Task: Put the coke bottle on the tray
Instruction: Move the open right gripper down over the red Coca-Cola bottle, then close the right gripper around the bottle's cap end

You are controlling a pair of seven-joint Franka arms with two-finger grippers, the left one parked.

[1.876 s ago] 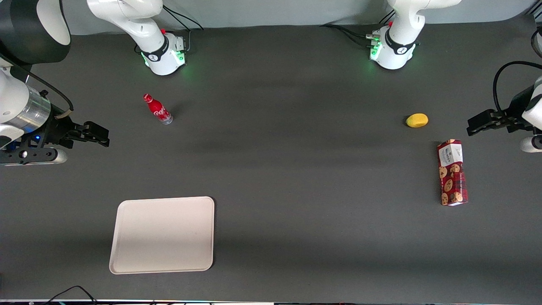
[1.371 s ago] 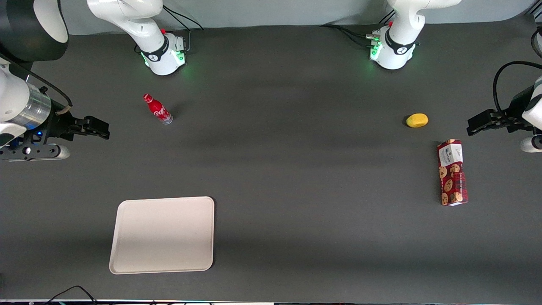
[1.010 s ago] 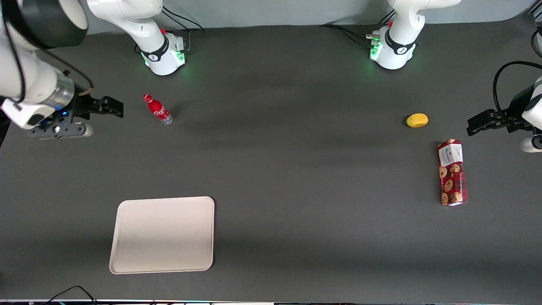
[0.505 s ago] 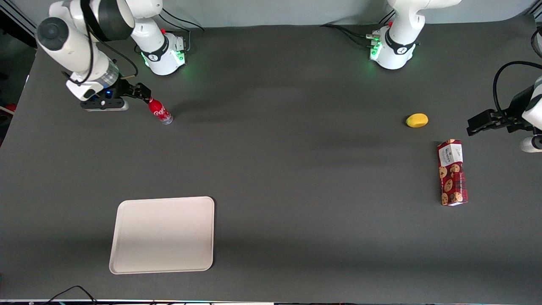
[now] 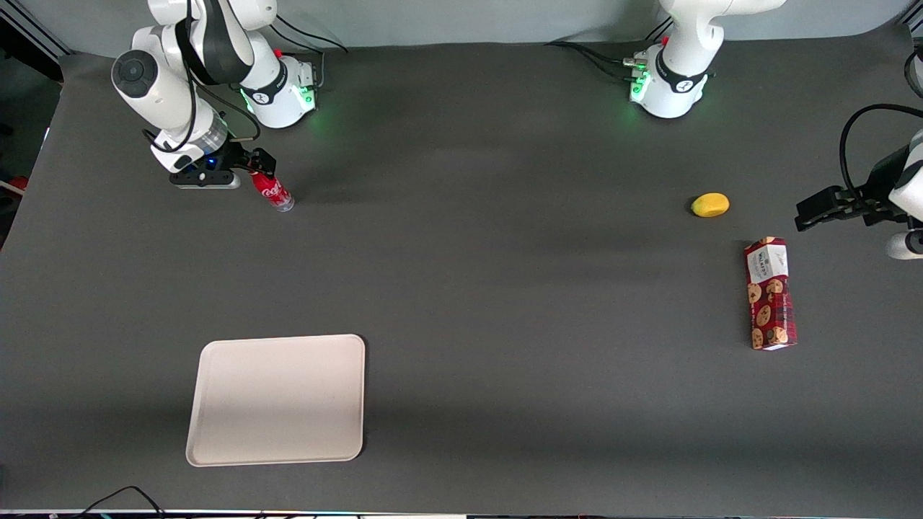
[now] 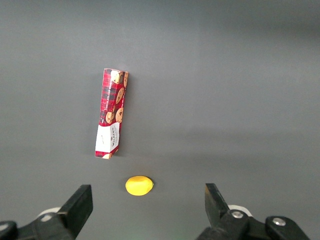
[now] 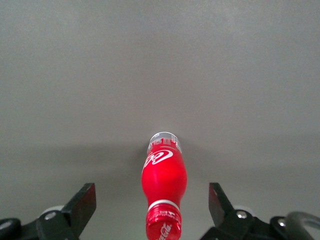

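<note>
**Inspector:** Position of the bottle?

**Assistant:** The coke bottle [image 5: 272,191] stands on the dark table [image 5: 505,288], near the working arm's base and toward that arm's end of the table. In the right wrist view the bottle [image 7: 163,197] shows its red cap closest to the camera and its clear base resting on the table.

**Inspector:** And the gripper?

**Assistant:** The gripper [image 5: 258,164] sits at the bottle's cap. Its fingers [image 7: 82,205] are spread wide, one on either side of the bottle, with a clear gap on each side. Neither finger touches it.

**Inspector:** The tray?

**Assistant:** The tray [image 5: 209,440] lies flat with nothing on it, well apart from the bottle and nearer the front camera.

**Inspector:** Other items?

**Assistant:** A cookie box [image 5: 770,294] lies flat toward the parked arm's end of the table. A small yellow fruit [image 5: 710,205] rests near it, slightly farther from the front camera. The two are not touching.
</note>
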